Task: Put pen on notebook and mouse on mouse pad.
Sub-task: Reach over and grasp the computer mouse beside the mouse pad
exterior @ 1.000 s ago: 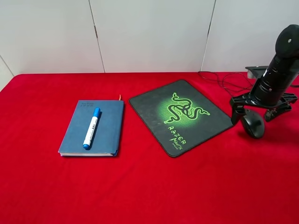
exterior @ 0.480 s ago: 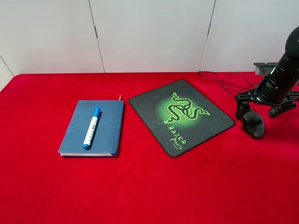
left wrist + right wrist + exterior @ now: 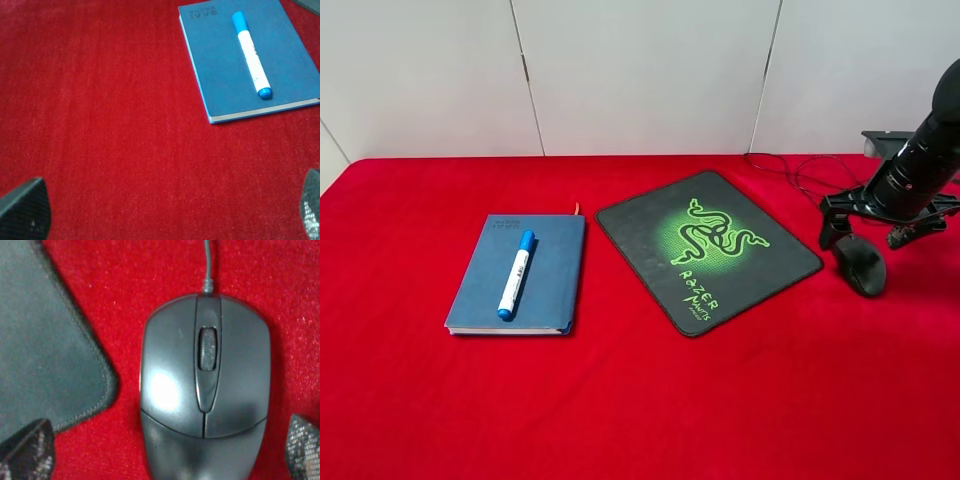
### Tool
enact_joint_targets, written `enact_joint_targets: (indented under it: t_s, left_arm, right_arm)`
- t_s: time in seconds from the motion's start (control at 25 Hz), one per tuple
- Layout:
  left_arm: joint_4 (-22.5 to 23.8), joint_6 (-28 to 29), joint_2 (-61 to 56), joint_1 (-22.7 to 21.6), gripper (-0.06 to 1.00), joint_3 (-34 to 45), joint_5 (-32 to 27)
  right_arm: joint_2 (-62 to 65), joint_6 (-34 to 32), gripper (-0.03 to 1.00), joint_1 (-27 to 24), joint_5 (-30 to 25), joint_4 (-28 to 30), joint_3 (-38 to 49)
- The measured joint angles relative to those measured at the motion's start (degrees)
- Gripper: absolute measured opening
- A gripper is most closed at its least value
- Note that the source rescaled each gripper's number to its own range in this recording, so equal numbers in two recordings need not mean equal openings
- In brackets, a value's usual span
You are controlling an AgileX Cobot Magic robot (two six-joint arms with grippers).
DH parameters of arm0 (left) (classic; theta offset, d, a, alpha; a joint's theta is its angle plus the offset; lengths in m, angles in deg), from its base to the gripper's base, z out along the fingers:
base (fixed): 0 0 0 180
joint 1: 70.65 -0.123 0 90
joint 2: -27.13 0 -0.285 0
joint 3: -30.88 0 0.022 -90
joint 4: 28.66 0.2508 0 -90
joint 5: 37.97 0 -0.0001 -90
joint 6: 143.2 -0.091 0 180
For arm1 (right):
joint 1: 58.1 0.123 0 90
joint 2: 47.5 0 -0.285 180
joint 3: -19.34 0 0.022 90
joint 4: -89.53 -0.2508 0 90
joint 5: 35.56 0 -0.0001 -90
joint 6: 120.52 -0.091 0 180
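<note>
The mouse [image 3: 205,385] lies between the right fingers [image 3: 25,452], which are spread wide, just off the corner of the mouse pad [image 3: 45,355]. Light, hard and probably slick, it should be pinched across its sides.

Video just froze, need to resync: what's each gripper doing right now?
Left gripper: open, holding nothing.
Right gripper: open, either side of the mouse, not gripping it.

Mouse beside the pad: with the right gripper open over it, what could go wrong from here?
1. One finger of the right gripper sits by the corner of the mouse pad; descending, it might snag the pad.
2. The cable behind the mouse could tug it askew when carried.
</note>
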Motion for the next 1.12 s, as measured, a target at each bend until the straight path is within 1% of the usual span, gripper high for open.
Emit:
enact_joint_targets:
  t_s: [0.28, 0.72, 0.76, 0.84, 0.88, 1.0, 1.12]
  left_arm:
    - [0.0, 0.0, 0.0, 0.0, 1.0, 0.0, 0.0]
    - [0.0, 0.0, 0.0, 0.0, 1.0, 0.0, 0.0]
    - [0.0, 0.0, 0.0, 0.0, 1.0, 0.0, 0.0]
    - [0.0, 0.0, 0.0, 0.0, 1.0, 0.0, 0.0]
    - [0.0, 0.0, 0.0, 0.0, 1.0, 0.0, 0.0]
    - [0.0, 0.0, 0.0, 0.0, 1.0, 0.0, 0.0]
    - [0.0, 0.0, 0.0, 0.0, 1.0, 0.0, 0.0]
  right_arm:
    - [-5.9, 0.0, 1.0, 0.0, 1.1, 0.3, -0.1]
    - [-6.2, -1.3, 1.0, 0.0, 1.3, 0.2, -0.3]
    - [-6.2, -1.3, 0.99, 0.0, 1.3, 0.4, -0.3]
    - [-6.2, -1.3, 0.87, 0.0, 1.3, 0.6, -0.3]
    - [-6.2, -1.3, 0.78, 0.0, 1.3, 0.9, -0.3]
    - [-6.3, -1.3, 0.45, -0.1, 1.3, 1.6, -0.3]
    - [-6.3, -1.3, 0.07, -0.1, 1.3, 2.0, -0.3]
